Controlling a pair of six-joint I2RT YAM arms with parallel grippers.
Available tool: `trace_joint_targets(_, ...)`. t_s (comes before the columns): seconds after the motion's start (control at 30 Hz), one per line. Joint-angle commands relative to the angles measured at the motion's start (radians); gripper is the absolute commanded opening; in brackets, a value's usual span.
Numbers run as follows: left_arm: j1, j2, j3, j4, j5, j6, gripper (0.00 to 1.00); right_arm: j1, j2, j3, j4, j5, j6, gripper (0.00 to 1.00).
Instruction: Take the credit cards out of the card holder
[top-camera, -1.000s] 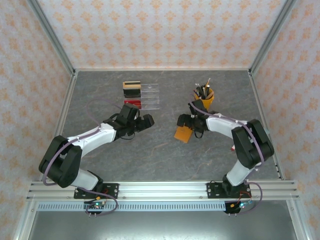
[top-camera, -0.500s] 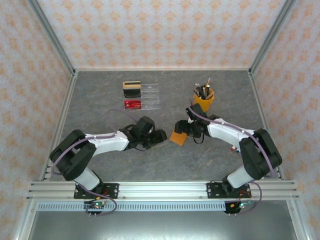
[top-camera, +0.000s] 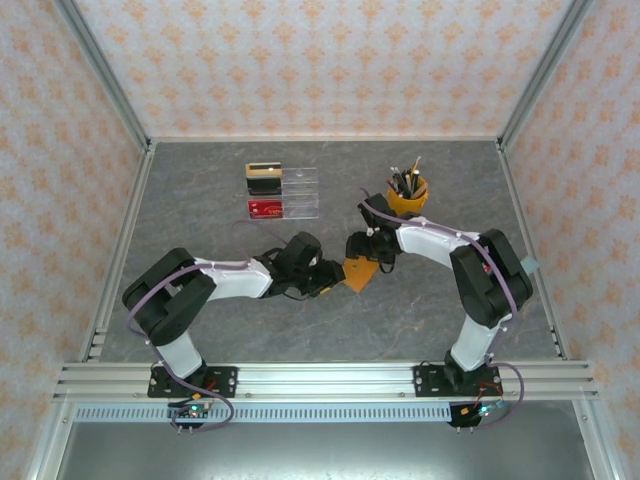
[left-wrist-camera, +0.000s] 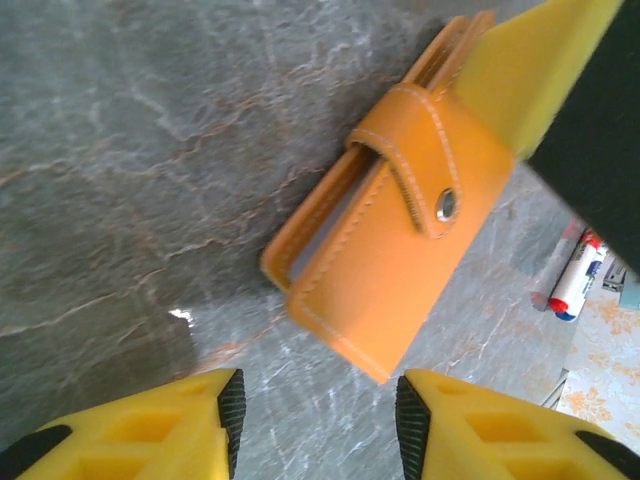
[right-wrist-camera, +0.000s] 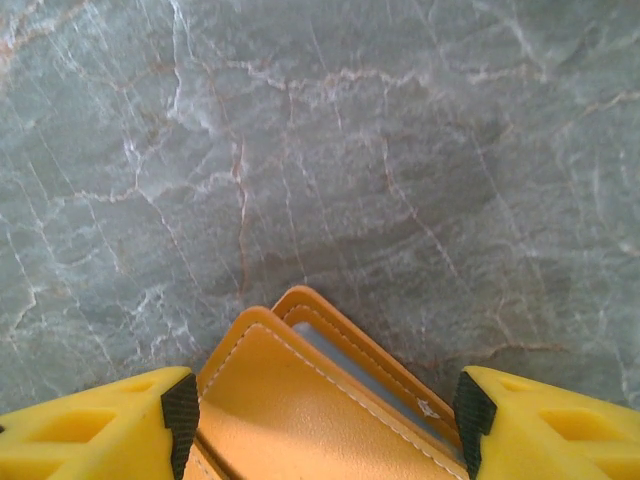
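While my right gripper (right-wrist-camera: 325, 410) clamps the holder (left-wrist-camera: 400, 240), which looks light, stiff and slick, my left gripper (left-wrist-camera: 318, 405) hangs half open, empty; I'd pinch the flap (left-wrist-camera: 425, 150).

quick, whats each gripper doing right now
left gripper: open, nothing in it, card holder just ahead
right gripper: closed on the card holder

Card holder (right-wrist-camera: 300, 420) (orange) between tool (right-wrist-camera: 325, 415) fingers (right-wrist-camera: 90, 430)
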Motion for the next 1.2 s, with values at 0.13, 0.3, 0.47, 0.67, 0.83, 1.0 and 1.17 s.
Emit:
trace_joint_targets(0.13, -0.006, 0.018, 0.039, -0.038, -0.038, 0.012, 0.42, -0.003, -0.137, -0.109, -0.056, -0.167, 0.105, 0.69)
trace_joint_targets(0.3, -0.001, -0.016, 0.029, -0.109, -0.099, 0.018, 0.41, 0.003, -0.2, -0.187, 0.012, -0.287, 0.221, 0.65)
trace_joint_targets(0.47, 0.014, -0.085, -0.031, -0.1, -0.161, -0.004, 0.44, 0.009, -0.23, -0.267, 0.153, -0.387, 0.372, 0.61)
trace_joint_targets(0.67, 0.027, -0.167, -0.101, -0.095, -0.216, -0.058, 0.49, 0.017, -0.229, -0.327, 0.326, -0.435, 0.519, 0.59)
trace_joint_targets(0.83, 0.028, -0.172, -0.119, -0.075, -0.197, -0.099, 0.52, 0.03, -0.195, -0.332, 0.42, -0.474, 0.572, 0.58)
trace_joint_targets(1.0, 0.028, -0.139, -0.132, 0.001, -0.138, -0.141, 0.53, 0.039, -0.201, -0.312, 0.342, -0.416, 0.523, 0.58)
trace_joint_targets(1.17, 0.028, -0.105, -0.127, 0.053, -0.104, -0.162, 0.53, 0.039, -0.247, -0.25, 0.131, -0.272, 0.403, 0.58)
